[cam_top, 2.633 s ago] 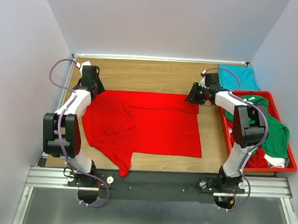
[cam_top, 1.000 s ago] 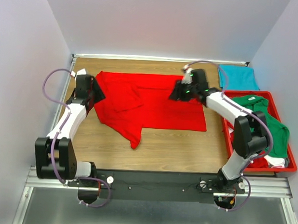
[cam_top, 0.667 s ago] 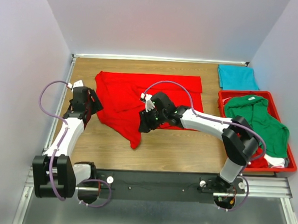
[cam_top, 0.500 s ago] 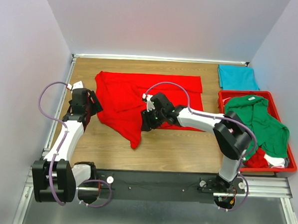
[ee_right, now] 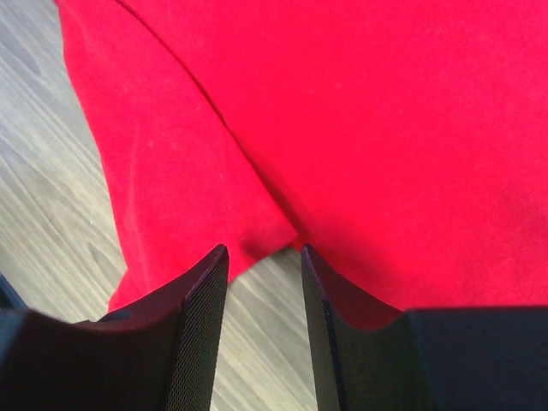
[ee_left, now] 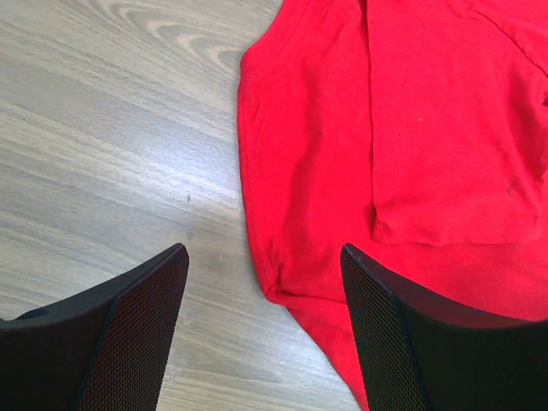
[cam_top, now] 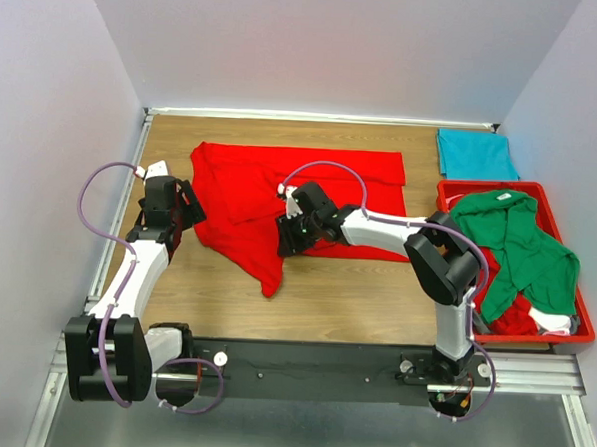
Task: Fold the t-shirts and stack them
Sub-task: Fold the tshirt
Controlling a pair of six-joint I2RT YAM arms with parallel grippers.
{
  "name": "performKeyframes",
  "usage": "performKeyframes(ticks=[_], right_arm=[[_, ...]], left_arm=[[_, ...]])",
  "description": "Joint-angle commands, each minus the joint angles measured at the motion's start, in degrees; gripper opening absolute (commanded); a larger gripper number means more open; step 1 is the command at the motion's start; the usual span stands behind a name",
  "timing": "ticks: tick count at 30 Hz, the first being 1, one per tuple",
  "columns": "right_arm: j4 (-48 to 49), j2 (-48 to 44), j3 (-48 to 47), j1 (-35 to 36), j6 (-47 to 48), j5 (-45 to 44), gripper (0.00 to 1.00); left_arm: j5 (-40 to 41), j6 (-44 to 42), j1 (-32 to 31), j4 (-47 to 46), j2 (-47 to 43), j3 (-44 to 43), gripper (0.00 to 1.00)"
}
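**A:** From above, where does the clothing lie?

**B:** The bright red cotton t-shirt (cam_top: 321, 175) is spread on the wood-grain tabletop (cam_top: 355, 297), with one part trailing toward the near edge. A folded teal cotton t-shirt (cam_top: 472, 155) sits in the far right corner. A green cotton t-shirt (cam_top: 523, 245) is heaped in the rigid red plastic tray (cam_top: 584, 324) at the right.

**A:** And the arms?

**B:** The left gripper (cam_top: 187, 213) is at the red t-shirt's left edge. The right gripper (cam_top: 289, 243) is over its near edge, mid-table.

**A:** The left wrist camera?

**B:** The left gripper (ee_left: 261, 257) has its jaws wide apart with nothing between them. Below lie bare wood and the red t-shirt's (ee_left: 325, 171) hemmed edge, with a folded flap lying on top.

**A:** The right wrist camera?

**B:** The right gripper (ee_right: 261, 253) has its jaws a narrow gap apart, clamped on nothing visible. The red t-shirt (ee_right: 385, 128) fills the view beneath, with a notch of wood under the gap. Whether the tips touch the cloth, I cannot tell.
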State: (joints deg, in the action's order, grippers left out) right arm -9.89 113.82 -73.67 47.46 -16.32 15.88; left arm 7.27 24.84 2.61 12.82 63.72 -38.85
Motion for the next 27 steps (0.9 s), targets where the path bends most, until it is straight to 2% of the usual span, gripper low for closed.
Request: performKeyframes(ticks=[1, 7, 14, 20, 27], right_arm=[[0.66, 2.1, -2.18, 0.17, 1.11, -0.32, 0.45], [0.66, 2.99, -2.8, 0.18, 0.85, 1.43, 0.35], [0.57, 0.53, -3.41, 0.17, 0.85, 3.71, 0.13], [0.75, 0.27, -4.29, 0.26, -0.29, 6.09, 0.01], [0.66, -2.46, -5.08, 2.89, -2.58, 11.62, 0.01]], left_arm=[[-0.76, -0.85, 0.11, -1.92, 0.08, -0.43, 0.8], [-0.76, -0.93, 0.29, -2.01, 0.26, -0.44, 0.8], [-1.2, -1.02, 0.29, -2.1, 0.61, -0.44, 0.8], [-1.38, -1.02, 0.29, -2.18, 0.53, -0.35, 0.8], [-1.29, -0.41, 0.99, -1.92, 0.52, -0.35, 0.8]])
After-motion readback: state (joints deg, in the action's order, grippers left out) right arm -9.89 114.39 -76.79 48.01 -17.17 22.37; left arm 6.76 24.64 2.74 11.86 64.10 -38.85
